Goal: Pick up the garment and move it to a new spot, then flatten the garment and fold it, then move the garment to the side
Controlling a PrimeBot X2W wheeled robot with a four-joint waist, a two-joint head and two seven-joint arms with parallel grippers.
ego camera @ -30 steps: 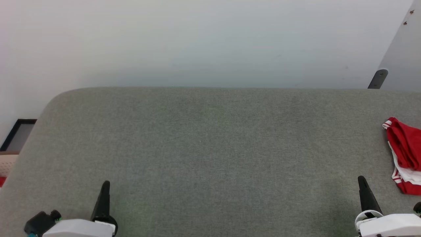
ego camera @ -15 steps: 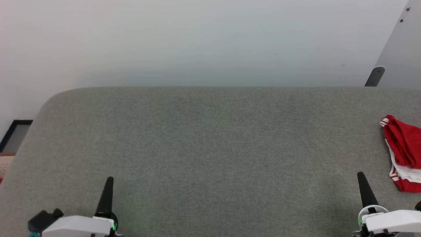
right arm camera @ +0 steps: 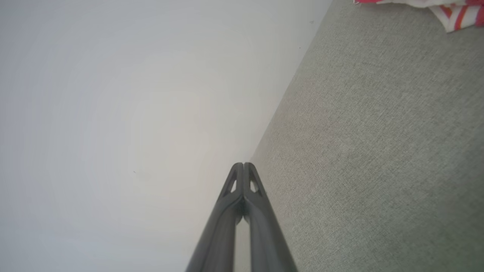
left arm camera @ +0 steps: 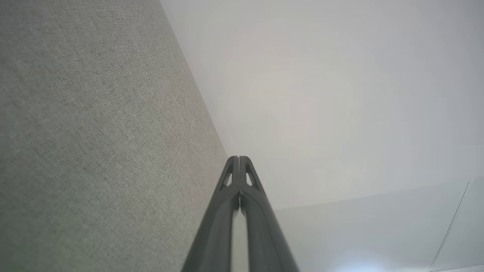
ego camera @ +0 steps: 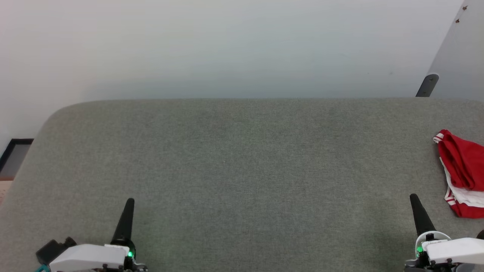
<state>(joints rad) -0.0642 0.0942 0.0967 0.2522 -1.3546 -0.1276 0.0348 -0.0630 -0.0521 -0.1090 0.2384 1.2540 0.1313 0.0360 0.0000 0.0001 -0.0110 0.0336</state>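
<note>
The garment (ego camera: 463, 170) is a folded red shirt with white and striped trim, lying at the right edge of the grey fabric surface (ego camera: 242, 162) and partly cut off by the head view's edge. A corner of the garment (right arm camera: 450, 13) shows at the top right of the right wrist view. My right gripper (ego camera: 413, 197) is shut and empty, a short way left of and nearer than the garment. My left gripper (ego camera: 130, 201) is shut and empty over the near left of the surface. In both wrist views the left gripper (left arm camera: 239, 158) and right gripper (right arm camera: 243, 165) have their fingers pressed together.
A pale wall (ego camera: 227, 49) stands behind the surface. A grey panel with a dark bracket (ego camera: 427, 85) is at the far right. A dark-framed object (ego camera: 13, 155) sits off the left edge, where the surface corner is rounded.
The whole head view has shifted, so the camera moved. Both grippers show slightly higher in the picture and stay shut. The garment lies as before.
</note>
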